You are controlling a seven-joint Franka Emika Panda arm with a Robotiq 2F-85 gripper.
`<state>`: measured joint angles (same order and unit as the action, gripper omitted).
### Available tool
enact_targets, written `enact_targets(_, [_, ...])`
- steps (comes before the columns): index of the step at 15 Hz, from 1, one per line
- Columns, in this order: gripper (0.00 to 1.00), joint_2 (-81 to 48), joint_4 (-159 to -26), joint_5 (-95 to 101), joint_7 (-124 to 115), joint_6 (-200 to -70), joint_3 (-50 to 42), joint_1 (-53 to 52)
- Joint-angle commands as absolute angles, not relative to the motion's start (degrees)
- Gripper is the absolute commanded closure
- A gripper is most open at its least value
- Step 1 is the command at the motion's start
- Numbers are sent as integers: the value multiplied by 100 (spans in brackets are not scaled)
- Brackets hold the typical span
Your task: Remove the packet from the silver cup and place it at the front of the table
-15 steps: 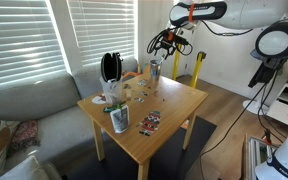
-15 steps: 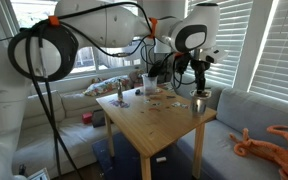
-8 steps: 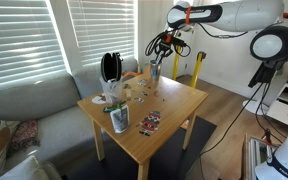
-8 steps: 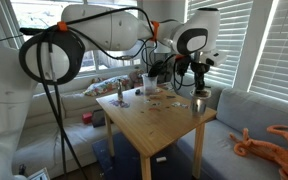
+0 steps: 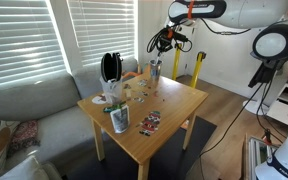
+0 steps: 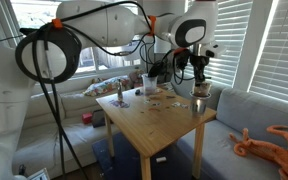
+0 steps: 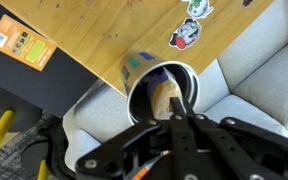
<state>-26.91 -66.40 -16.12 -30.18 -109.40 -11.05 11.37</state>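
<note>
The silver cup (image 5: 155, 70) (image 6: 199, 102) stands at one edge of the light-wood table (image 5: 174, 105) (image 6: 149, 125), on the side by the sofa. In the wrist view I look down into the cup (image 7: 144, 82), where a tan packet (image 7: 162, 96) stands on end. My gripper (image 7: 178, 104) hangs right above the cup (image 5: 156, 54) (image 6: 200, 80). Its black fingers are closed together, with the tips pinching the packet's top edge just above the rim. The lower part of the packet is hidden in the cup.
On the table stand a black fan-like object (image 5: 109, 68), a silver-white pouch (image 5: 118, 118), and some stickers (image 5: 149, 122) (image 7: 187, 35). A grey sofa (image 5: 34, 100) borders the table. An orange card (image 7: 21, 45) lies on the dark floor. An orange plush (image 6: 269, 140) sits on the sofa.
The jaws have gone from open to shut over the cup. The arm has stayed nearly in place above it.
</note>
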Motion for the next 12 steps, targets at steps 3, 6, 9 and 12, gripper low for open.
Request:
enact_targets(3, [100, -1389, -6978, -1202, -2025, -10798, -983, 822])
enact_targets(6, [100, -558, -7631, -787, -1649, -10442, -854, 446])
enact_targets(9, [100, 126, -8496, 121, -2121, -10548, -851, 175])
enact_targets(12, [100, 633, -9354, 858, -2960, -10618, -917, 234])
